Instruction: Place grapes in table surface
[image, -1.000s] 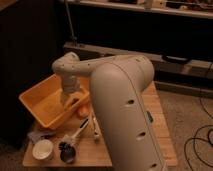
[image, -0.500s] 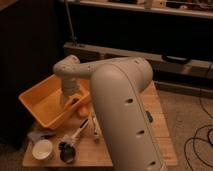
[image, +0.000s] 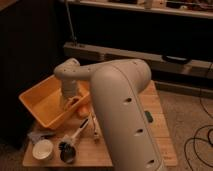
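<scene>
Small, rectangular desk (image: 160, 135), light tan wide planks, lying level. End effector (image: 70, 103) hangs down inside the yellow bin (image: 37, 107) at the desk's left, fingers spread. Grapes can't be made out.

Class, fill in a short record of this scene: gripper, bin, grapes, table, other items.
gripper: open, lowered over the right side of the yellow bin
yellow bin: on the left part of the wooden table
grapes: not visible in this view
orange fruit: on the table, beside the bin's right wall
front left of table: white cup and dark-headed brush
</scene>
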